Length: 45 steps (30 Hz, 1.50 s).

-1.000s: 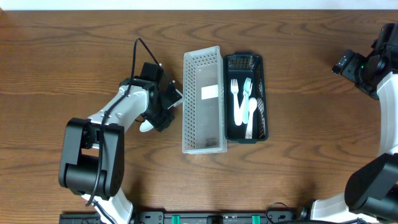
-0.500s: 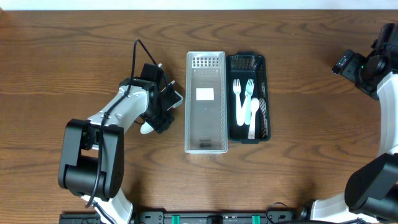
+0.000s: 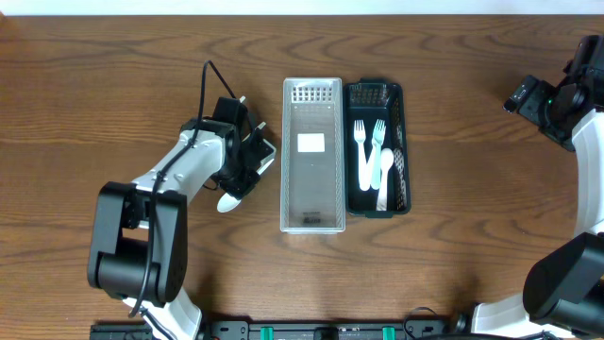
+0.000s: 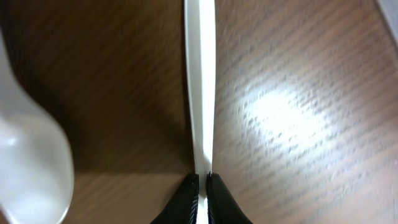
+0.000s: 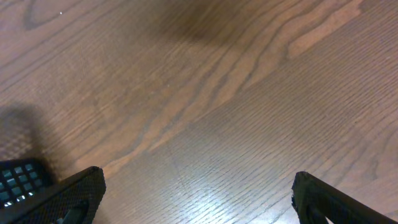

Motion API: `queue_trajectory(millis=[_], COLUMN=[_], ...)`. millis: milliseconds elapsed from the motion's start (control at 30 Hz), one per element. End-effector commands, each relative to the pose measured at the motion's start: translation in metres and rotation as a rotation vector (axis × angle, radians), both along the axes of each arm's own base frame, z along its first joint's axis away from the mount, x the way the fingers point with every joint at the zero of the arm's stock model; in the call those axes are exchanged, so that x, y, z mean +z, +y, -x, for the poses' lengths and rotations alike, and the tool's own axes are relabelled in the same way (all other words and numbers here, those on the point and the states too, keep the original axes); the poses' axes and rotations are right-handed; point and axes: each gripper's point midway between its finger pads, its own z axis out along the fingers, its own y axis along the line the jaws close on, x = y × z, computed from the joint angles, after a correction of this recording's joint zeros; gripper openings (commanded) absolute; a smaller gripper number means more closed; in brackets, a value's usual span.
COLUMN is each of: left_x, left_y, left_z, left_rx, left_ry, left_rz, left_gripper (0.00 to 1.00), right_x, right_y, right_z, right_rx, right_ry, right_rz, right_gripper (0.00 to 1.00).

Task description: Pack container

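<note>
A clear plastic container point(image 3: 311, 194) stands upright mid-table with a black mesh container point(image 3: 402, 142) touching its right side. In the black one lie two white forks point(image 3: 359, 142) and a white spoon point(image 3: 384, 162). My left gripper point(image 3: 248, 170) sits just left of the clear container, low over the wood. In the left wrist view this gripper point(image 4: 203, 182) is shut on a thin white utensil handle point(image 4: 200, 81). A white spoon bowl point(image 4: 28, 162) lies beside it, and I cannot tell if it belongs to that handle. My right gripper point(image 5: 199, 193) is open over bare wood.
The spoon bowl point(image 3: 229, 200) rests on the table below and left of the left gripper. The right arm point(image 3: 557, 99) stays at the far right edge. A corner of black mesh point(image 5: 12, 182) shows at the lower left of the right wrist view.
The clear container went from tilted to flat and upright beside the black one. My left gripper closed on the white handle, and the spoon bowl shifted slightly toward the front.
</note>
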Motion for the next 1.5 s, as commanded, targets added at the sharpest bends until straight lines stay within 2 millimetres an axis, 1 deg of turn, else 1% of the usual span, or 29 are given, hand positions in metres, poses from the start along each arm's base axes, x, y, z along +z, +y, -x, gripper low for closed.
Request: queue_trajectory(millis=[0,67,167,333,400,433,467,500,533,600,633,733,900,967,1200,1467], left_x=[0.032,0.044,0.069,0.118,0.128,0.128,0.126,0.119,0.110,0.090,0.080,0.053,0.022,0.014,-0.003,-0.025], left_y=[0.001,0.000,-0.001,-0.002,-0.004,-0.007,-0.009,-0.010,-0.009,-0.008,-0.007,-0.008,-0.007,-0.006,-0.007,-0.022], left_z=[-0.019,-0.023,-0.028,-0.035,-0.033,-0.031,-0.029,-0.026,-0.024,-0.018,-0.016,-0.012,-0.006,-0.004,0.002,0.014], left_rx=[0.008,0.012,0.039,0.112,0.113,0.108,0.105,0.103,0.103,0.104,0.104,0.104,0.104,0.101,0.096,0.028], left_ry=[-0.099,-0.133,-0.198,-0.322,-0.343,-0.337,-0.326,-0.304,-0.280,-0.220,-0.188,-0.104,-0.009,0.013,0.070,0.127], left_rz=[-0.012,-0.004,0.014,0.058,0.077,0.095,0.103,0.103,0.097,0.080,0.072,0.055,0.029,0.023,0.008,-0.023], left_gripper=[0.07,0.06,0.06,0.06,0.06,0.06,0.06,0.09,0.14,0.33,0.39,0.48,0.50,0.50,0.50,0.50], right_x=[0.002,0.002,0.002,0.002,0.002,0.002,0.002,0.002,0.002,0.002,0.002,0.002,0.002,0.002,0.002,0.002], right_y=[-0.003,-0.003,-0.003,-0.003,-0.003,-0.003,-0.003,-0.003,-0.003,-0.003,-0.003,-0.003,-0.003,-0.003,-0.003,-0.003], right_z=[0.001,0.001,0.001,0.001,0.001,0.001,0.001,0.001,0.001,0.001,0.001,0.001,0.001,0.001,0.001,0.001], right_rx=[-0.023,-0.023,-0.023,-0.023,-0.023,-0.023,-0.023,-0.023,-0.023,-0.023,-0.023,-0.023,-0.023,-0.023,-0.023,-0.023], right_ry=[-0.007,-0.007,-0.008,-0.008,-0.008,-0.008,-0.007,-0.007,-0.007,-0.007,-0.008,-0.007,-0.007,-0.008,-0.007,-0.008], right_rz=[-0.003,-0.004,-0.004,-0.004,-0.004,-0.004,-0.004,-0.004,-0.003,-0.004,-0.004,-0.004,-0.004,-0.003,-0.004,-0.004], right_gripper=[0.99,0.99,0.99,0.99,0.99,0.99,0.99,0.99,0.99,0.99,0.99,0.99,0.99,0.99,0.99,0.99])
